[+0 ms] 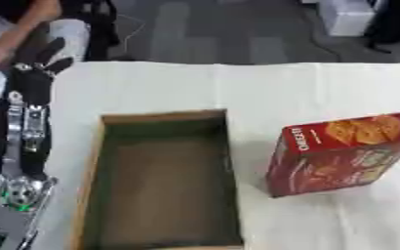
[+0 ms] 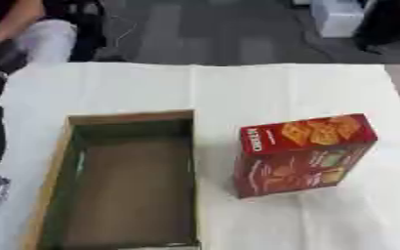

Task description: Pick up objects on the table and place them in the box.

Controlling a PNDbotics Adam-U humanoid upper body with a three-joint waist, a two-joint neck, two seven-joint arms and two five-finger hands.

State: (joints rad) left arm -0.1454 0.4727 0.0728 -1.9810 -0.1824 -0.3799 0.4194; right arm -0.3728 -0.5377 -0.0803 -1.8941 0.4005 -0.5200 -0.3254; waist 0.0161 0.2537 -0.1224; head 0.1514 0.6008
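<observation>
Left hand (image 1: 34, 68), seemingly open, plain only from left eye; cracker box (image 1: 340, 152) beside box (image 1: 223, 117)

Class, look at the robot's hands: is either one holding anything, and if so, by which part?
Nothing is held. The left hand hangs open left of the cardboard box; the red cracker box stands untouched on the table.

The box (image 1: 163, 181) runs off the bottom edge; print on the cracker carton (image 1: 340, 152) is blurred.
</observation>
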